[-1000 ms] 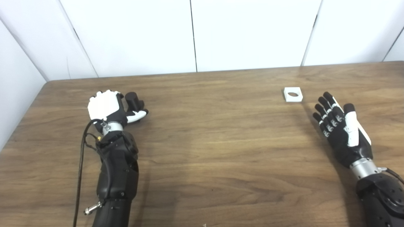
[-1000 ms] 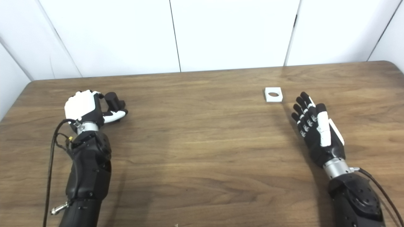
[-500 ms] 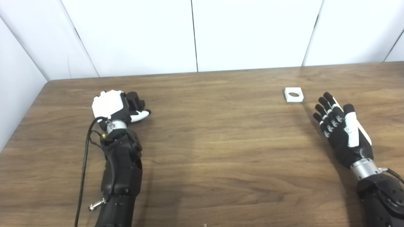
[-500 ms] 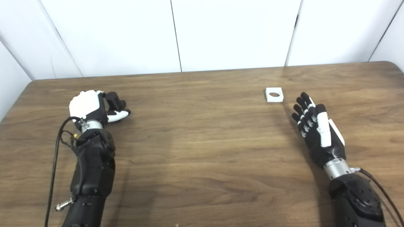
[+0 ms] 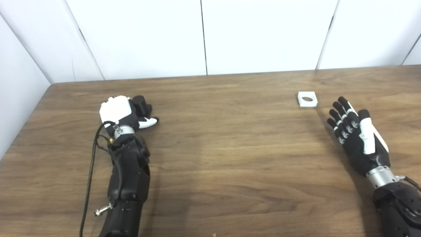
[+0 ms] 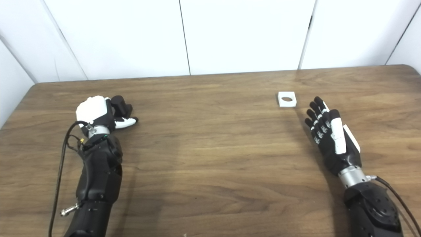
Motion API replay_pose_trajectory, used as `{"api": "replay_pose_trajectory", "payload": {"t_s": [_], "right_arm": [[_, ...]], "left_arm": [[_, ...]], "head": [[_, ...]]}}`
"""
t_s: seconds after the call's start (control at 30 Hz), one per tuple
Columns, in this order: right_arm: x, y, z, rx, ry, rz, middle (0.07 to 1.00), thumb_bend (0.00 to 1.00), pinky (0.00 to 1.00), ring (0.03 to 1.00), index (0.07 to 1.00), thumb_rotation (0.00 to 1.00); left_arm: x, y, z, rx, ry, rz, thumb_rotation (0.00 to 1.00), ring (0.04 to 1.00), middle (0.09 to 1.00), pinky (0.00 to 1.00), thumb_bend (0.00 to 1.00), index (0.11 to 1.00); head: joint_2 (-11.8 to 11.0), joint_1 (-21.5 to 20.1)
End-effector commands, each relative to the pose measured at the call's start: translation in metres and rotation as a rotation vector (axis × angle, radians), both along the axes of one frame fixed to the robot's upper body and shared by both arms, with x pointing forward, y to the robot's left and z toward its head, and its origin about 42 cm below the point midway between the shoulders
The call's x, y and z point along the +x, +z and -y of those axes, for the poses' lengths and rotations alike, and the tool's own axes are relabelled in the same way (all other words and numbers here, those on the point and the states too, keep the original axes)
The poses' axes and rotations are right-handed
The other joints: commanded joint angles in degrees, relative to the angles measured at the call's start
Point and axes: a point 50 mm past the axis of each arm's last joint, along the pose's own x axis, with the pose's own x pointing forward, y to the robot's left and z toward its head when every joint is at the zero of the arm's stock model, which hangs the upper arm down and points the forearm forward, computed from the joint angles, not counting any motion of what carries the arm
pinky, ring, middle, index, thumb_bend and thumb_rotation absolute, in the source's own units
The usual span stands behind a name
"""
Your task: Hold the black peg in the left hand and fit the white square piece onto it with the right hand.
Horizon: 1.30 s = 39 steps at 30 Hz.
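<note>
The black peg (image 5: 142, 104) stands at the table's left, upright, with its round top showing. My left hand (image 5: 119, 112) is curled around it from the left, fingers wrapped on it and the black-tipped white thumb lying in front of it, low at the table surface. The white square piece (image 5: 307, 99) with a round hole lies flat at the right; it also shows in the right eye view (image 6: 286, 99). My right hand (image 5: 357, 135) is open, fingers spread and straight, a little nearer and to the right of the piece, not touching it.
The wooden table (image 5: 223, 144) has a white wall along its far edge and a white panel at its left edge. A black cable (image 5: 91, 171) hangs beside my left forearm.
My left hand has shifted right and closed in tighter around the peg. The whole picture has shifted slightly. The right hand and the white piece have not moved.
</note>
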Motion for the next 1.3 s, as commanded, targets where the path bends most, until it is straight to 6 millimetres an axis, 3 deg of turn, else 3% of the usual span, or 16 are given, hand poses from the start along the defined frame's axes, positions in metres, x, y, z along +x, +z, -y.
{"api": "replay_pose_trajectory", "payload": {"t_s": [0.0, 0.37, 0.67, 1.27], "right_arm": [[-0.0224, -0.0373, 0.0027, 0.033, -0.020, -0.096, 1.000, 0.70, 1.00, 1.000, 1.000, 0.92], [-0.0214, -0.0345, 0.0048, 0.041, -0.014, -0.082, 1.000, 0.69, 1.00, 1.000, 1.000, 0.90], [-0.0205, -0.0333, 0.0053, 0.044, -0.012, -0.074, 1.000, 0.68, 1.00, 1.000, 1.000, 0.88], [-0.0232, -0.0293, 0.0074, 0.026, -0.019, -0.073, 1.000, 0.66, 1.00, 1.000, 1.000, 0.91]], "left_arm": [[0.0135, 0.0267, -0.0011, 0.043, 0.007, 0.075, 0.41, 1.000, 0.927, 1.00, 0.77, 0.702], [0.0138, 0.0239, -0.0020, 0.054, 0.002, 0.072, 0.38, 1.000, 0.929, 1.00, 0.76, 0.699], [0.0141, 0.0247, -0.0018, 0.040, 0.002, 0.066, 0.35, 1.000, 0.931, 1.00, 0.75, 0.628], [0.0113, 0.0199, -0.0010, 0.015, -0.013, 0.077, 0.27, 1.000, 0.929, 1.00, 0.72, 0.623]], "head": [[0.06, 0.03], [0.15, -0.02], [0.14, -0.17], [-0.05, -0.48]]}}
